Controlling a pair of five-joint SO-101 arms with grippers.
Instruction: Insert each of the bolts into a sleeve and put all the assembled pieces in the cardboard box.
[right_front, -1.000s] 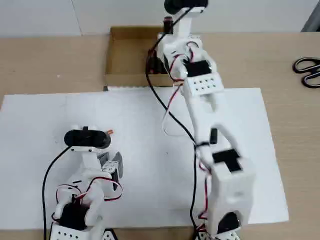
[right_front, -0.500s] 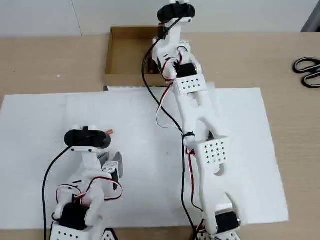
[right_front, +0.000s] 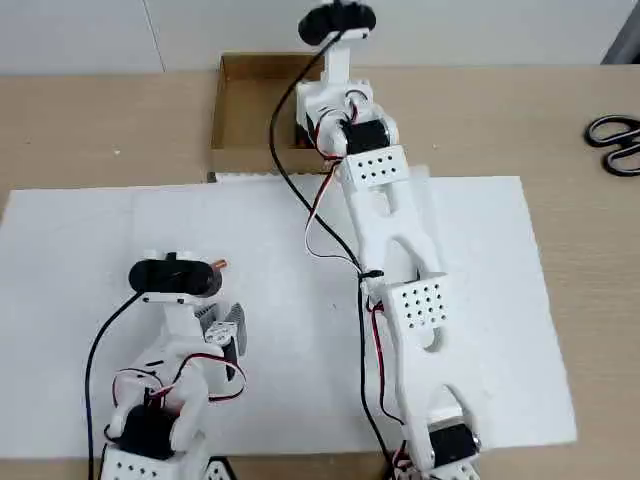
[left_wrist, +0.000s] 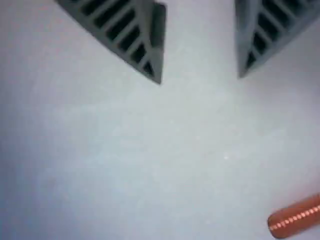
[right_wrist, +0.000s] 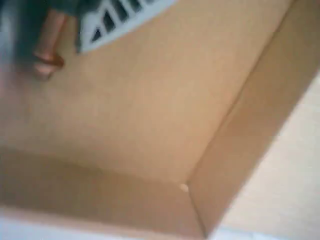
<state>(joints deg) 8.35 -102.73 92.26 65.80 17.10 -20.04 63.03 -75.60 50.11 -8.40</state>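
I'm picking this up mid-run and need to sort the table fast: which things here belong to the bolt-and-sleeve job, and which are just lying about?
For the job: cardboard box; copper bolt on the white sheet by the left gripper; copper piece over the box floor.
Lying about: scissors on the wooden table, off the sheet.

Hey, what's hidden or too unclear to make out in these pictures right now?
Cardboard box floor, high view: the right arm covers its right part, hiding anything there.
Copper piece, right wrist view: blurred; bolt alone or sleeved, cannot tell.
Bolt, left wrist view: cut off by the picture's edge; one end alone shows.
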